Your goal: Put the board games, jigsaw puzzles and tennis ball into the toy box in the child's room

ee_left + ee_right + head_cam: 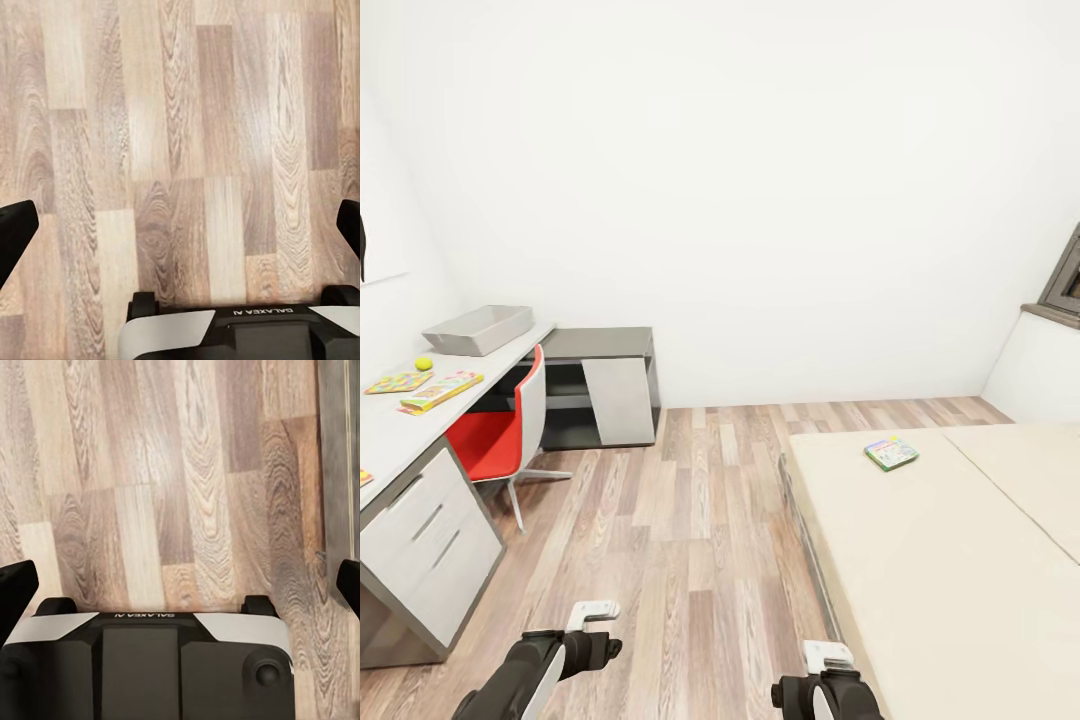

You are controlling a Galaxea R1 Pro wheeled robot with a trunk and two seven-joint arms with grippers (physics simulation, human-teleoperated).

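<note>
The light grey toy box (480,329) stands at the far end of the table (390,435) on the left. In front of it lie the tennis ball (423,364), a thin jigsaw puzzle (398,381) and a flat colourful board game (442,390) with yellow edges. Another board game (891,452), green-bordered, rests on the cream bed (940,560) at the right. My left gripper (180,232) and right gripper (180,589) hang open over bare wood floor, holding nothing. Both arms sit low at the head view's bottom edge, far from every toy.
A red and white swivel chair (505,435) is tucked at the table beside the white drawer unit (425,540). A lower dark grey cabinet (600,395) stands against the back wall. Wood-plank floor (690,520) runs between table and bed. A small orange item (363,477) shows at the table's left edge.
</note>
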